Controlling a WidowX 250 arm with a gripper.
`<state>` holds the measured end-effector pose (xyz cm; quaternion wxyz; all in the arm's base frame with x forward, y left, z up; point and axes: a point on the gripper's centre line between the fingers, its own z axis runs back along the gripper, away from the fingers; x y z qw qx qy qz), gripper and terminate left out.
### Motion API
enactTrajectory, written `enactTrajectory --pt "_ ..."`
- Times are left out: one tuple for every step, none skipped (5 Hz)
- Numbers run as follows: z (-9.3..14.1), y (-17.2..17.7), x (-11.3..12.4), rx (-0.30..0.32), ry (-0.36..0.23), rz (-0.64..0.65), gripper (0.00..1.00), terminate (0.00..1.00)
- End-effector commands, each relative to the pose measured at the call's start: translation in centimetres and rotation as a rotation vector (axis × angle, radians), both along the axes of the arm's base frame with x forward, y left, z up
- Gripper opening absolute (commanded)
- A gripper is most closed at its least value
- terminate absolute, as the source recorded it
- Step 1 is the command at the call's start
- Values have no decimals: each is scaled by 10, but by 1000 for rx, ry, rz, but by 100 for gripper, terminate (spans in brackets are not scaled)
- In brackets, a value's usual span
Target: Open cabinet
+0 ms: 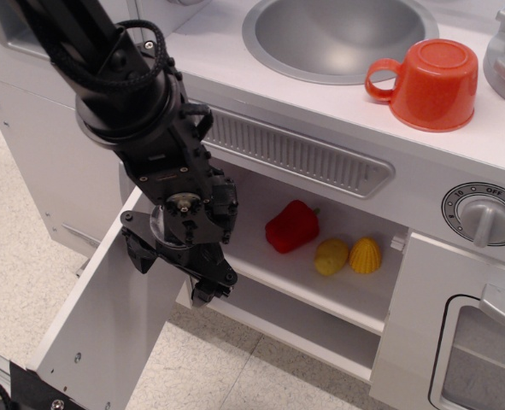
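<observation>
The cabinet [320, 295] under the sink stands open. Its flat light-grey door [107, 316] is swung far out to the left, inner face up towards me; its handle is hidden. The inner white shelf [337, 286] shows. My black gripper [171, 273] hangs in front of the left side of the opening, just right of the door's top edge. Its fingers [137, 254] are spread, with nothing between them.
On the shelf lie a red pepper [291, 226], a yellow potato [330, 256] and a yellow ribbed piece [365, 254]. An orange cup [427, 83] and the sink [337, 34] are on the counter. A knob [484, 213] and the oven door [457, 342] are at right.
</observation>
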<state>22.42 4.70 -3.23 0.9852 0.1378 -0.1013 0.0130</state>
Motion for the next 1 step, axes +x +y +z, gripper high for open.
enactTrajectory --pt "13 1 1 1 -31 -1 100 100"
